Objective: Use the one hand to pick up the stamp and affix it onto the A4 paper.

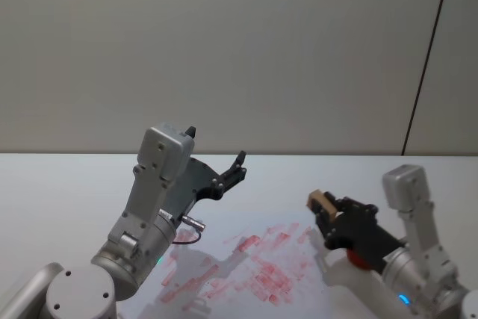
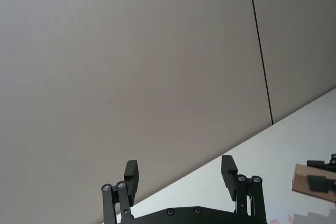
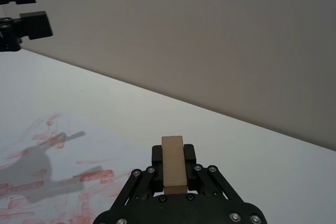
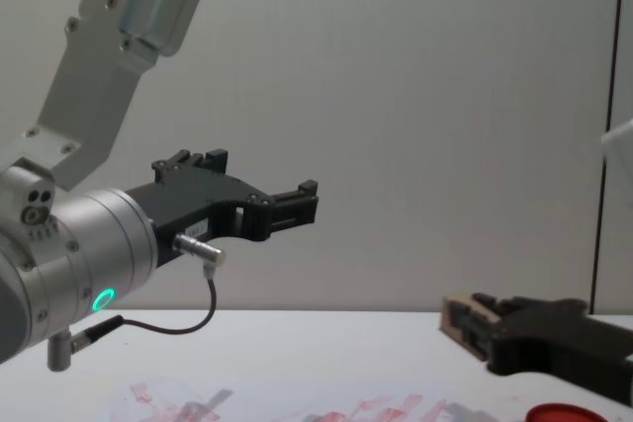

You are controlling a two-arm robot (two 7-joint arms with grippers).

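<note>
The right gripper is gripping the pale tan wooden stamp just above the red-smeared A4 paper's right edge, open table beyond, while the left gripper is hovering higher, fingers apart.

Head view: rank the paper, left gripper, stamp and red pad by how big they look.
1. paper, clearly largest.
2. left gripper, open, raised off the table, so nearer the camera.
3. stamp and red pad: unsure, since the pad is mostly hidden behind the right gripper holding the stamp.
</note>
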